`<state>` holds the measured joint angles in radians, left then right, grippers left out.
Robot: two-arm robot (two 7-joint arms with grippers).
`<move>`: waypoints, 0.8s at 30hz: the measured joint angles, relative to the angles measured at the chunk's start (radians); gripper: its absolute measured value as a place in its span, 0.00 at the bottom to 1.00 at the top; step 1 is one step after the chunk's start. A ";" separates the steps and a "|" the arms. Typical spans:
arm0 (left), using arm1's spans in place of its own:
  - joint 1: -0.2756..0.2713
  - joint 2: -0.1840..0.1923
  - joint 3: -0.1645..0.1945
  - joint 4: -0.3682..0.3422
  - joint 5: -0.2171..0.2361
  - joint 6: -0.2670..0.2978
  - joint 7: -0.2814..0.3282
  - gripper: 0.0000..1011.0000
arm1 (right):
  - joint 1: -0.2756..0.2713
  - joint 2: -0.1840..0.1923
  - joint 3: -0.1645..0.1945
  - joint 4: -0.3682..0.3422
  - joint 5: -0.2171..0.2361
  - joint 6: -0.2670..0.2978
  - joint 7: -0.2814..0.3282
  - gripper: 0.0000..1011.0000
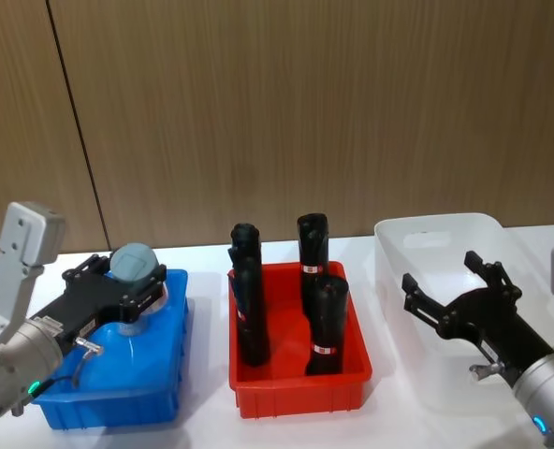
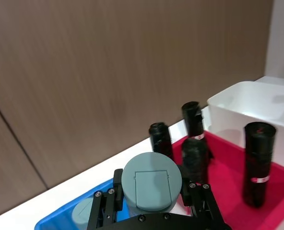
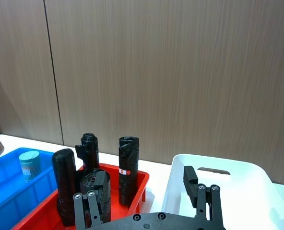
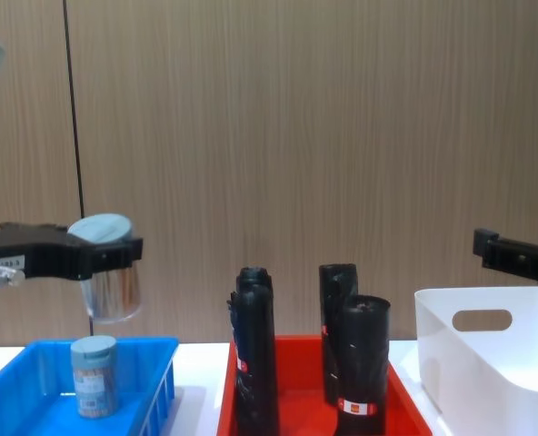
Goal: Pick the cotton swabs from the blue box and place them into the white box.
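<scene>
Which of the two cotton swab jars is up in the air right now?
The jar clamped in the left gripper, raised above the blue box; the other jar stands inside the box, ungripped.

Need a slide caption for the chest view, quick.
Left gripper holds one cotton swab jar above the blue box; a second jar stands inside.
</scene>
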<state>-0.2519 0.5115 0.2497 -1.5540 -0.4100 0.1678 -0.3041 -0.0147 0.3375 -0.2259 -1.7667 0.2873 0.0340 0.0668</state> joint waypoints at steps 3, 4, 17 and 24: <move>0.003 0.010 -0.005 -0.010 -0.015 -0.014 -0.047 0.66 | 0.000 0.000 0.000 0.000 0.000 0.000 0.000 0.99; 0.004 0.015 -0.008 -0.012 -0.024 -0.022 -0.071 0.66 | 0.000 0.000 0.000 0.000 0.000 0.000 0.000 0.99; -0.020 0.038 -0.022 0.030 -0.091 -0.067 -0.297 0.66 | 0.000 0.000 0.000 0.000 0.000 0.000 0.000 0.99; -0.059 0.036 -0.022 0.086 -0.120 -0.079 -0.429 0.66 | 0.000 0.000 0.000 0.000 0.000 0.000 0.000 0.99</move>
<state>-0.3113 0.5470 0.2273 -1.4680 -0.5297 0.0887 -0.7331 -0.0146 0.3375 -0.2258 -1.7668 0.2874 0.0340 0.0668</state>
